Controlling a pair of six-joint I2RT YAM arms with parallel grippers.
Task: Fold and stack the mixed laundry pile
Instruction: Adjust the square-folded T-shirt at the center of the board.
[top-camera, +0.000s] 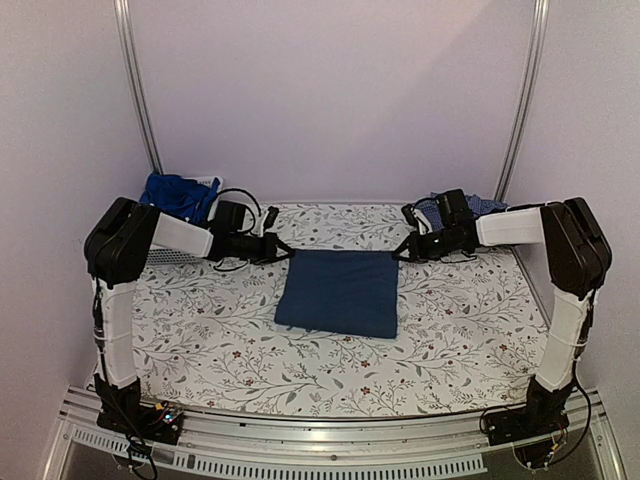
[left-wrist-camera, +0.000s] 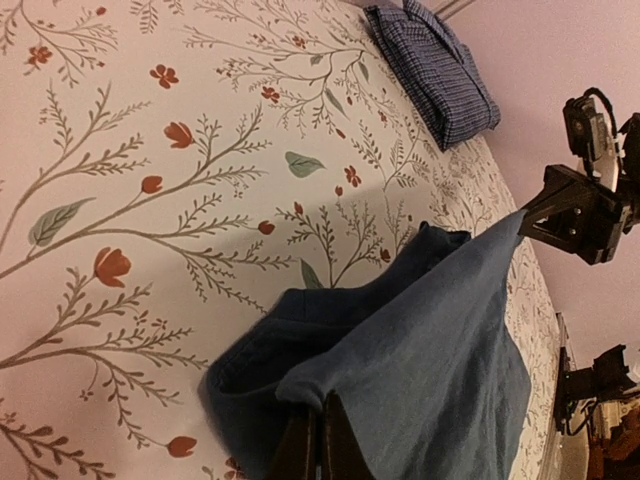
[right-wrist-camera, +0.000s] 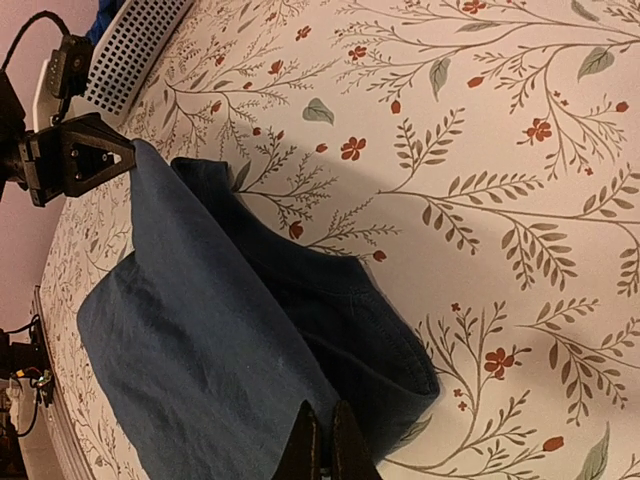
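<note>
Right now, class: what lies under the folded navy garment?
The navy garment rests on the floral tablecloth; under its lifted edge only its own lower layer shows. The rest is covered.

From the top you only get scraps of the basket (top-camera: 163, 257). The left arm (top-camera: 185, 235) covers most of it, and the royal-blue garment (top-camera: 172, 192) there is just a lump, so you can't tell what it is. Same deal on the other side: the checked shirt (top-camera: 487, 205) sits mostly behind the right wrist (top-camera: 450, 225). In the wrist views your left fingers (left-wrist-camera: 298, 455) and right fingers (right-wrist-camera: 305, 450) run off the bottom edge. The navy cloth (left-wrist-camera: 420, 380) is cut off there too, but both pinch points show. The bits on the left base (top-camera: 165, 412) are too small to make out.
</note>
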